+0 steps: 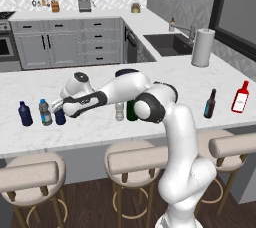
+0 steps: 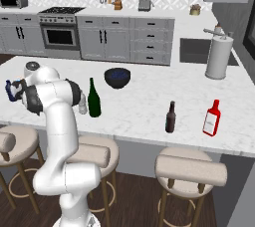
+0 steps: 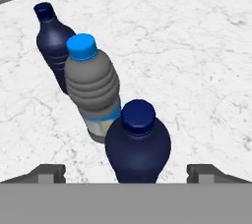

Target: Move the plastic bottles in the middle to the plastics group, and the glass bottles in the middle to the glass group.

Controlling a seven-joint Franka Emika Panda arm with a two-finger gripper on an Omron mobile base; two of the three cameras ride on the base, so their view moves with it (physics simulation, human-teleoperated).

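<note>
A dark blue plastic bottle [image 3: 138, 144] stands upright on the marble counter between my gripper's [image 3: 126, 175] wide-open fingertips, with a gap on each side. Just behind it stand the clear bottle with blue cap [image 3: 92, 88] and another dark blue bottle [image 3: 53, 41] of the plastics group. In the left base view my gripper [image 1: 56, 106] is at the near dark blue bottle [image 1: 60, 117], at the counter's left. The clear greyish bottle [image 1: 119, 111] and the tall green glass bottle [image 2: 93, 99] stand in the middle. The red bottle [image 1: 240, 97] and brown bottle [image 1: 210, 104] are at the right.
A dark bowl [image 2: 117, 77] sits behind the green bottle. A paper towel roll [image 1: 202, 47] and a sink [image 1: 170, 43] are at the back right. Stools [image 1: 135, 159] line the counter's near edge.
</note>
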